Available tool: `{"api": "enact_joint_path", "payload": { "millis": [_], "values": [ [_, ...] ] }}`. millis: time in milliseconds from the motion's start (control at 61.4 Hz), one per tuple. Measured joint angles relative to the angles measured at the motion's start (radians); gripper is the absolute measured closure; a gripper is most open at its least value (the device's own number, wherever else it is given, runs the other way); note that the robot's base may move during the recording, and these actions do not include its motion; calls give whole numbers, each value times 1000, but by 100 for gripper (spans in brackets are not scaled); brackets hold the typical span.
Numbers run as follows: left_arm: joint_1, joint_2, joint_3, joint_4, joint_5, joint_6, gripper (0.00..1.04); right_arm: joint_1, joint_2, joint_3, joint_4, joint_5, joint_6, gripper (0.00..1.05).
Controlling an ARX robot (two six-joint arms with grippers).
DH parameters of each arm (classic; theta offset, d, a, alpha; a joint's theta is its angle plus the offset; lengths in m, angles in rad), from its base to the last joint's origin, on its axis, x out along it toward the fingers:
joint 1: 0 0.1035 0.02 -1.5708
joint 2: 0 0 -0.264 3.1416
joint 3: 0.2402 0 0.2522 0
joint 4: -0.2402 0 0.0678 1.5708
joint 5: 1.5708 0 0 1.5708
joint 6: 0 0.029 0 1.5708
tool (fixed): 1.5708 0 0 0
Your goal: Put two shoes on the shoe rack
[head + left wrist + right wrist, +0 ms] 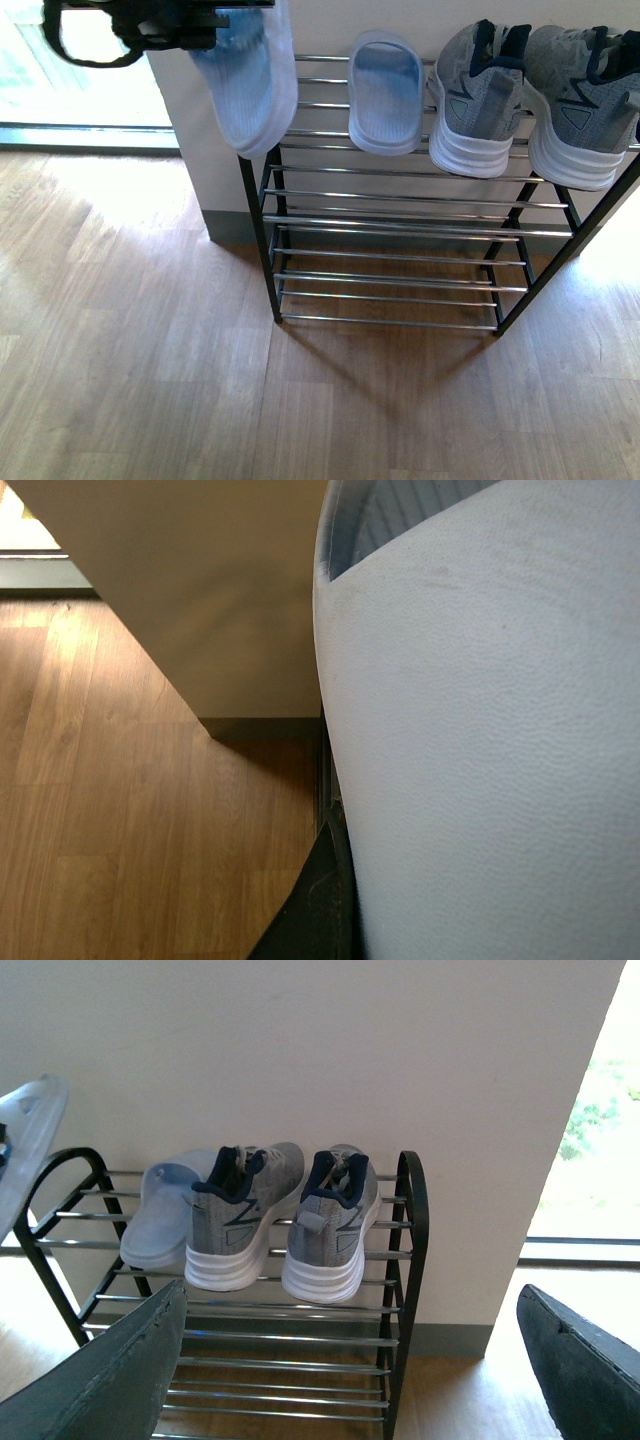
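Wood-plank floor (150, 350) runs bare up to a pale wall (330, 1050), with bright glazing off to either side. Shoe rack (400, 270) stands against that wall; on its top tier lie one pale blue sandal (385, 92) and two grey sneakers (482, 95) side by side, long axes crossing the rods, heels toward the camera. Left gripper (165, 25) clamps a second sandal (248, 80), hanging lengthwise just beside the rack's left end; right gripper (350, 1380) is spread, holding nothing.
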Motion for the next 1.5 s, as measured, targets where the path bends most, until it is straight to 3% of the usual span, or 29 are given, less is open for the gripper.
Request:
{"api": "enact_joint_path", "payload": {
  "millis": [456,766,1108,1336,1499],
  "values": [
    [-4,408,662,-298,72,115,103,0,0,0,0,0,0,9],
    [-21,581,983,-481,-42,307,103,0,0,0,0,0,0,9],
    [-33,574,980,-449,-2,316,52,0,0,0,0,0,0,9],
    [-49,408,766,-303,3,214,10,0,0,0,0,0,0,9],
    [-63,270,628,-246,-10,201,9,0,0,0,0,0,0,9]
  ]
}}
